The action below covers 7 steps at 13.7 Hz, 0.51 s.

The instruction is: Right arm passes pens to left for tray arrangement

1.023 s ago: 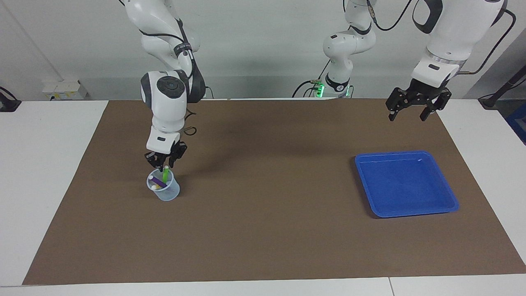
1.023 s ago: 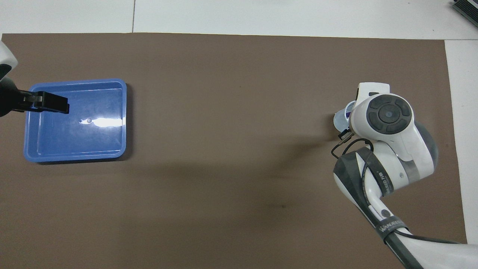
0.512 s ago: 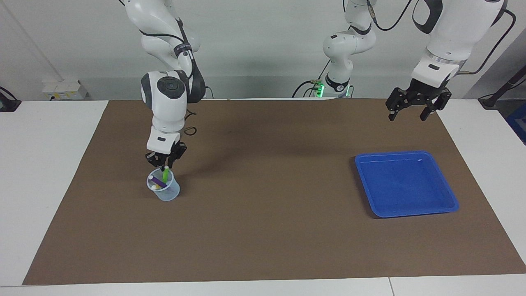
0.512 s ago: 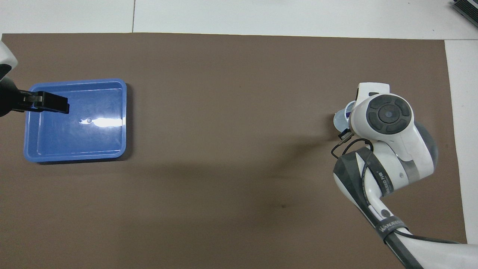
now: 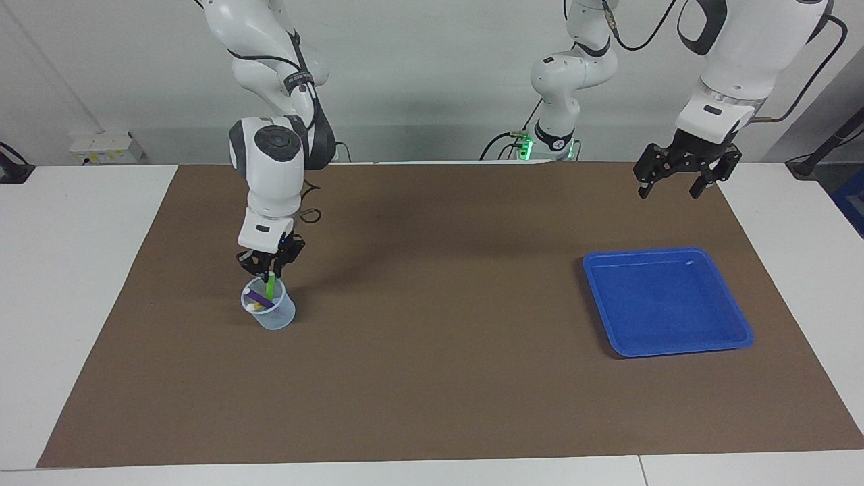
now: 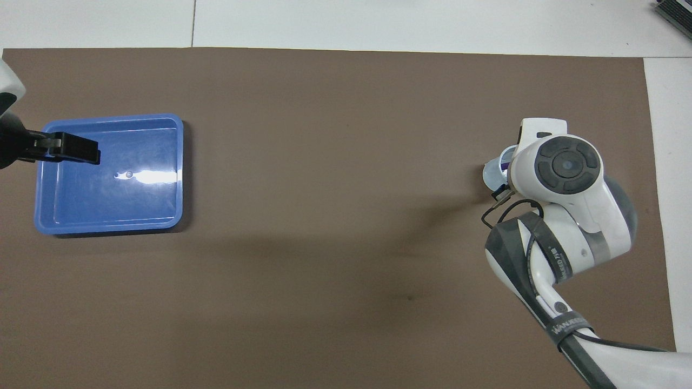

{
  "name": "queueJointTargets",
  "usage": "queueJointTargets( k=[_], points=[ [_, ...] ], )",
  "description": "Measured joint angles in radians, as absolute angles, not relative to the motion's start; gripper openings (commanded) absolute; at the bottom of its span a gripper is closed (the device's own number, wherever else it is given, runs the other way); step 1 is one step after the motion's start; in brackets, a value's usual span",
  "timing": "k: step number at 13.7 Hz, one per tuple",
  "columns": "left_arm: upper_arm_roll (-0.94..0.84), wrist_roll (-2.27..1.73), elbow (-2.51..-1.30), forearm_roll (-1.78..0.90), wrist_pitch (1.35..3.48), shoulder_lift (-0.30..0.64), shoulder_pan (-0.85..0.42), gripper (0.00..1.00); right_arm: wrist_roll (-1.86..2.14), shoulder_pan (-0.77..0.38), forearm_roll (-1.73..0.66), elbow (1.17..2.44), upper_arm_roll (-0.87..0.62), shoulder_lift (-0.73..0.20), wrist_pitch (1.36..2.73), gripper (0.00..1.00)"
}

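Reaching straight down from a bent elbow, the right arm (image 5: pixel 273 158) sets its right gripper (image 5: pixel 270 272) at the mouth of a small clear cup (image 5: pixel 270 312) toward its own end of the brown mat (image 5: pixel 432 378); the facing view shows the fingers drawn in around the top of the upright green pen (image 5: pixel 271 286), while the purple pen (image 5: pixel 257 299) and yellow pen (image 5: pixel 256 307) lean in the cup below them. Well apart, at the other end of the table, the left gripper (image 5: pixel 681 185) hangs in the air with fingers spread wide, holding nothing, the blue tray (image 5: pixel 737 317) on the mat below it.

From overhead, the right arm's wrist covers its gripper and most of the cup (image 6: pixel 493 174); part of its side and rim and a trace of purple show. One finger of the left gripper (image 6: pixel 65 149) juts over the tray (image 6: pixel 180 178), whose glossy floor catches a glare.
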<state>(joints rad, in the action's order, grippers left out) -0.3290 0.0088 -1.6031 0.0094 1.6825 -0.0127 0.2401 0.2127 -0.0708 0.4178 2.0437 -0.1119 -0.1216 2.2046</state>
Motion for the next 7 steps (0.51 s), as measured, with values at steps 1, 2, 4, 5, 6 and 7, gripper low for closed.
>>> queueJointTargets(
  k=[1, 2, 4, 5, 6, 7],
  points=[
    [-0.329, 0.009, -1.603, 0.009, 1.682, -0.013, 0.240, 1.00, 0.213, -0.071, 0.418, 2.044, -0.112, -0.122, 2.205, 0.26],
    [-0.329, 0.009, -1.603, 0.009, 1.682, -0.013, 0.240, 1.00, 0.213, -0.071, 0.418, 2.044, -0.112, -0.122, 2.205, 0.26],
    [-0.329, 0.009, -1.603, 0.009, 1.682, -0.013, 0.240, 1.00, 0.213, -0.071, 0.418, 2.044, -0.112, -0.122, 2.205, 0.29],
    [-0.329, 0.009, -1.603, 0.009, 1.682, -0.013, 0.240, 1.00, 0.213, -0.071, 0.418, 2.044, -0.112, -0.122, 2.205, 0.34],
    [-0.329, 0.009, -1.603, 0.009, 1.682, -0.013, 0.240, 1.00, 0.213, -0.071, 0.418, 2.045, -0.112, -0.122, 2.205, 0.36],
    [-0.329, 0.009, -1.603, 0.009, 1.682, -0.013, 0.240, 1.00, 0.213, -0.071, 0.418, 2.045, -0.112, -0.122, 2.205, 0.37]
  ],
)
